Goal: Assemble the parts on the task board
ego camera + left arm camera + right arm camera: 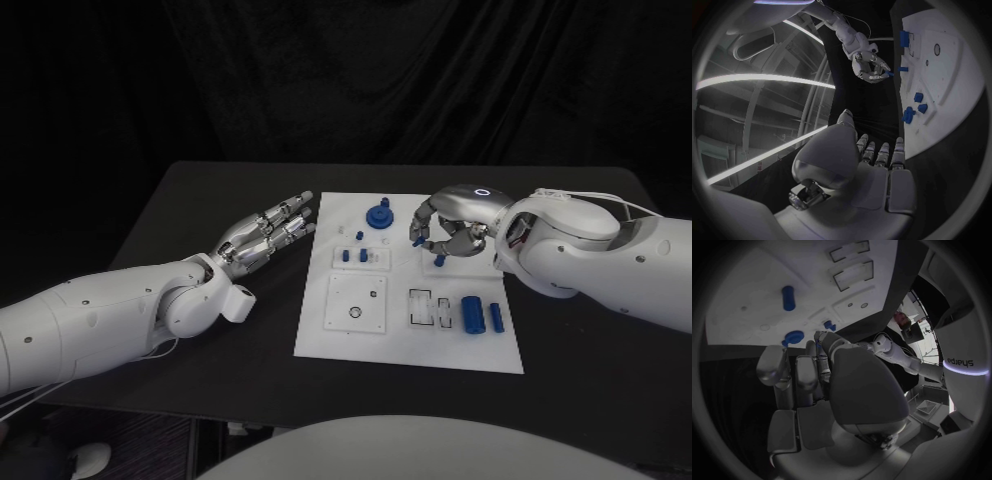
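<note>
Head view: you have the white rectangular task board (378, 340) at frame centre on the black desk (216, 200). Right hand (450, 232) hangs over the board's upper right, fingers (427, 222) curled downward; a small blue part (417, 241) shows at the fingertips, and I judge it pinched, though contact is partly hidden. Left hand (268, 236) hovers off the board's upper-left edge, fingers straight and apart, holding nothing. A blue round knobbed part (379, 216) stands just left of the right hand, and two blue cylinders (482, 316) lie below it, long axes running up-frame. The right hand is nearer to all of them. Left wrist view shows the right hand (871, 66) from the side with blue at its fingertips, which the head view half hides.
</note>
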You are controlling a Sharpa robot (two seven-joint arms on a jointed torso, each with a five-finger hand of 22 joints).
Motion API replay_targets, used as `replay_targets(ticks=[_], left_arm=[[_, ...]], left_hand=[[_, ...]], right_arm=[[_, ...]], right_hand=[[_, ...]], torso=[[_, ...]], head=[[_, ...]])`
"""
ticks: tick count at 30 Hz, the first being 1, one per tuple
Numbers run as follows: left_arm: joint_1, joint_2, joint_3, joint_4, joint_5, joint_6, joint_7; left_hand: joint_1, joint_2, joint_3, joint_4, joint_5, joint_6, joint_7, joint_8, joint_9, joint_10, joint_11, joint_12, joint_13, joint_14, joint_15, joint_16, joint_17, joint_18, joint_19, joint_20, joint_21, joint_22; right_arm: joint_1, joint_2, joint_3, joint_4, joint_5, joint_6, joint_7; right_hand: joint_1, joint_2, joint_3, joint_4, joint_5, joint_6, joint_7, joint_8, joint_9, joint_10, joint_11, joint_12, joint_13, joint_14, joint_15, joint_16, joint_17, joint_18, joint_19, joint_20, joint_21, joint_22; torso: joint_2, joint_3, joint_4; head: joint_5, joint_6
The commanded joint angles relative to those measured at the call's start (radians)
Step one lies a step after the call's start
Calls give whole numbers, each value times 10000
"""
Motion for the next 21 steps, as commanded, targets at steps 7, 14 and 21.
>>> replay_targets(ticks=[7,14,21], left_arm=[[-24,51,10,29,74,121,950],[-32,115,10,8,75,152,925],[-44,174,10,-33,75,178,911]], left_hand=[[53,24,23,32,14,-43,58,9,10,-14,83,-31,-11,32,57,-36,-13,140,-9,57,14,-26],[49,24,22,37,12,-48,57,8,9,-17,87,-32,-12,32,56,-36,-13,142,-14,59,11,-38],[42,26,21,46,10,-56,55,7,8,-22,93,-33,-13,32,55,-36,-13,147,-20,62,7,-53]], right_arm=[[-339,754,6,-55,-660,661,-363],[-496,1334,7,-257,-1058,939,-416],[-631,1702,7,-342,-1451,1175,-524]], right_hand=[[-100,-2,-50,-22,82,-4,16,-21,13,45,7,-78,-33,22,-9,18,-29,-170,14,-57,-42,1307],[-76,-13,-16,-49,206,-74,37,-69,19,27,25,-127,-65,15,0,21,-29,-165,0,-54,-75,1300],[-105,-33,-26,-40,222,-88,45,-80,22,25,35,-139,-74,3,7,6,-56,-164,-7,-51,-91,1295]], torso=[[-19,-2,-20],[-15,-11,-14],[-17,-8,-23]], head=[[161,2],[206,2],[310,2]])
